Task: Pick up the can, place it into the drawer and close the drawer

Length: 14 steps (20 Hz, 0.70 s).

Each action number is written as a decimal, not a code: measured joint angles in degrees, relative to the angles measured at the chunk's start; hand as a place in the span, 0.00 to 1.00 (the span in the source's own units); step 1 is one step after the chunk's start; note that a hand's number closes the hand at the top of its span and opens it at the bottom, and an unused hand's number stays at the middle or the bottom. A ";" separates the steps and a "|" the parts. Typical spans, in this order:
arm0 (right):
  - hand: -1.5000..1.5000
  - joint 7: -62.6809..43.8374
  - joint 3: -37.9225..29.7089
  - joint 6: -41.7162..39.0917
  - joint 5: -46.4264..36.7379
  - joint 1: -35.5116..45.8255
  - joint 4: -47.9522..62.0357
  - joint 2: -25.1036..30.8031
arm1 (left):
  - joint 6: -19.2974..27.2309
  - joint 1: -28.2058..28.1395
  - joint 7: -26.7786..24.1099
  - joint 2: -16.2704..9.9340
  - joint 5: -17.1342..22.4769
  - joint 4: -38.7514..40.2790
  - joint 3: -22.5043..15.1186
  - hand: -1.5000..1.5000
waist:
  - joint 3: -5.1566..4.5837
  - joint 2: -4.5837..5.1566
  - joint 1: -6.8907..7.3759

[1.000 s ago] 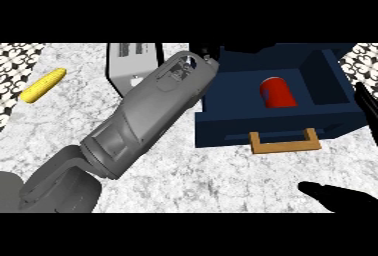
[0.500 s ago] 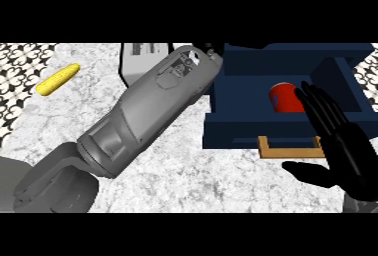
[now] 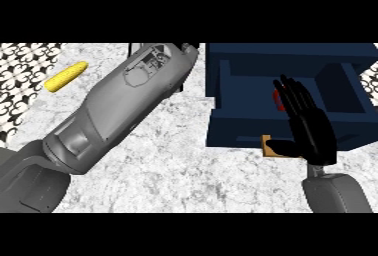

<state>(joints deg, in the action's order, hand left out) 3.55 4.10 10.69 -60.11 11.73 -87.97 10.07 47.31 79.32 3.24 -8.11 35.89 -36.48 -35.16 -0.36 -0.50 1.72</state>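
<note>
Corn (image 3: 66, 76) lies at upper left on the marble counter (image 3: 184, 170), the left forearm (image 3: 111, 120) slants up mid-frame with its hand hidden, and at right the right hand (image 3: 310, 132), fingers straight and together, covers the red can (image 3: 277, 97) inside the open blue drawer (image 3: 244, 100).

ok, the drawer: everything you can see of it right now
The drawer is a dark navy box with thick walls, pulled open and seen from above on the marbled counter. A tan handle on its near front shows only at its left end; the right hand, fingers straight, lies over the rest and over the front wall. Inside, a sliver of the red can peeks out beside the fingers. The left forearm lies to its left, apart from it.
</note>
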 measured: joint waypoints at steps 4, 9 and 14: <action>0.00 1.25 -1.23 4.99 -2.51 2.85 6.05 -0.57 | -0.75 -2.71 3.39 -4.14 -1.05 -5.95 -0.57 0.00 | -0.61 -0.61 0.36; 0.00 1.89 -3.33 8.82 -4.88 8.20 14.35 -0.41 | -0.72 -5.07 6.50 -7.92 -2.27 -11.54 -1.27 0.00 | -1.00 -0.86 1.01; 0.00 2.30 -5.51 13.34 -7.39 13.58 22.92 0.02 | -1.85 -7.54 9.00 -11.82 -2.69 -16.33 -1.30 0.00 | -1.18 -0.85 1.77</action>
<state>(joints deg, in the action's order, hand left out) 5.85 -1.41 24.03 -67.49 25.31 -65.06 10.09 45.46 71.78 12.24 -19.94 33.20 -52.81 -36.46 -1.54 -1.35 3.49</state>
